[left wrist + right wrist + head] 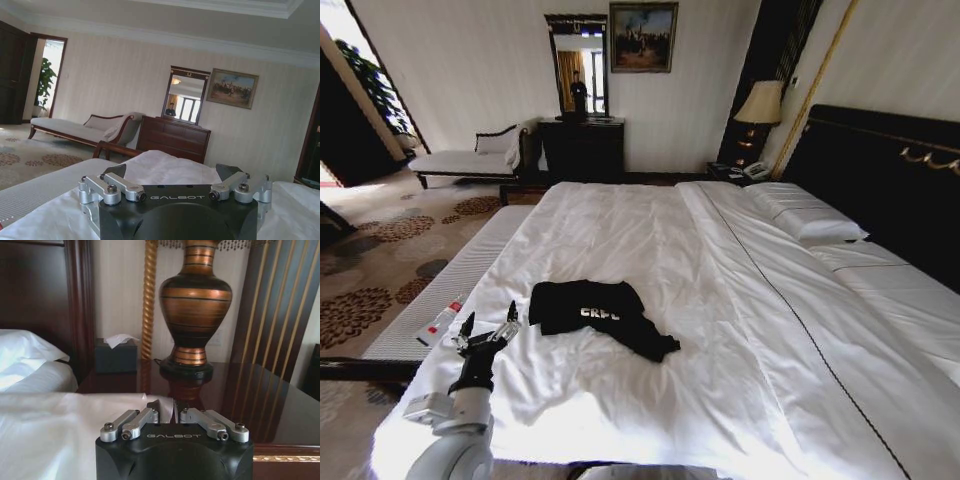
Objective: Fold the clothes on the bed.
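Left gripper (490,325): fingers spread, raised over the bed's (650,250) near left corner, just left of the T-shirt (600,315), not touching.
Right gripper (174,407): fingers slightly apart, by the nightstand (225,390).
T-shirt: crumpled, near the bed's left edge.
Room: wide bare sheet to the right.

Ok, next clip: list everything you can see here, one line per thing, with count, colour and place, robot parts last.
T-shirt: one, black with white lettering, crumpled on the bed's near left part.
Bed: one, white sheets, dark headboard on the right.
Pillows: white, at the headboard.
Bench: one, white, along the bed's left side.
Chaise: one, white, far left wall.
Dresser: one, dark, under the mirror.
Lamps: two, bronze striped bases, on the nightstands.
Tissue box: one, dark, beside one lamp.
Left gripper: open, over the bed's near left edge.
Right gripper: slightly open, near a nightstand.
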